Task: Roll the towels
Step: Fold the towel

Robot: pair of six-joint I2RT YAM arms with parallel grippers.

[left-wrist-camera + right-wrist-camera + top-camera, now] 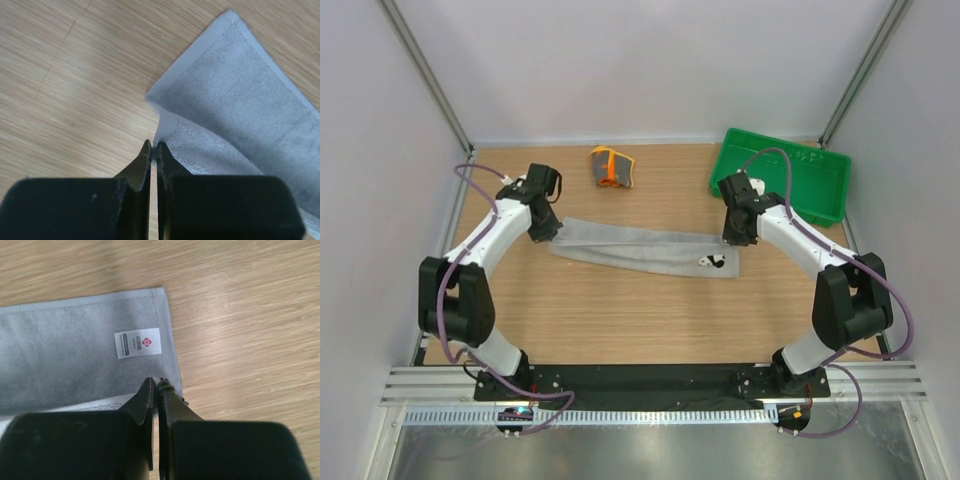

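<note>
Grey towel (640,250), ends in both jaws

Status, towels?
Left gripper, right gripper: both shut, tips at ends of long light grey towel. Flat, unrolled. Orange patterned towel bunched at far edge. Nothing blocking.

One grey towel (640,252), one orange towel (611,166), one tray (810,185), two pincers (152,145) (156,381).

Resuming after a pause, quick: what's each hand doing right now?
Left hand: closed, apparently pinching the grey towel at one end.
Right hand: closed, apparently pinching its other end.
</note>
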